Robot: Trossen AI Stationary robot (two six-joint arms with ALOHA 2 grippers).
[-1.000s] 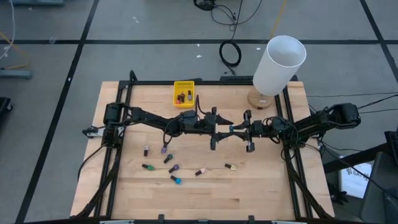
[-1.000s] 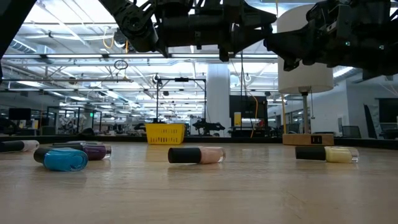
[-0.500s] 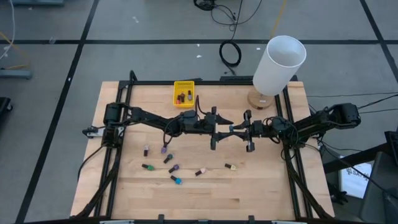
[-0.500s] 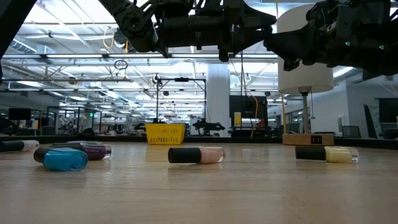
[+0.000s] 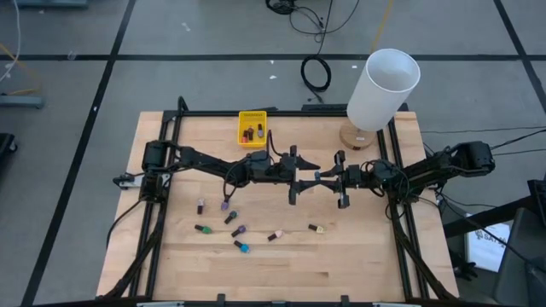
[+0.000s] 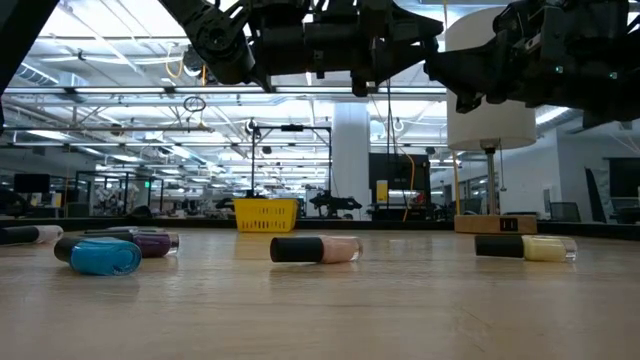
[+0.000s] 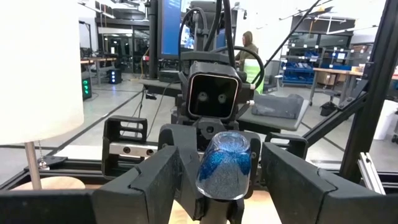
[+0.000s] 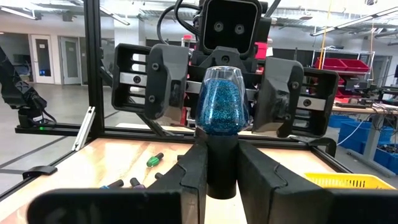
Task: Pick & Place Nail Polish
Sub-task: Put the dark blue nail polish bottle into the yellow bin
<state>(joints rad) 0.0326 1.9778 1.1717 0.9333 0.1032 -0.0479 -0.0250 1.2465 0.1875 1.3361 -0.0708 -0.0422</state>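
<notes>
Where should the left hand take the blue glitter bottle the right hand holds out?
Take the blue glitter nail polish bottle by its glass body, head-on along its axis. The right hand is shut on the dark cap, so only the body sticks out free, and the open left hand has a finger on each side of it.

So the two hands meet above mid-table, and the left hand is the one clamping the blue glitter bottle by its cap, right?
Not quite: the right hand clamps the blue glitter bottle by its dark cap, as the right wrist view shows. The left hand stands open around the bottle's body. They do meet above mid-table.
</notes>
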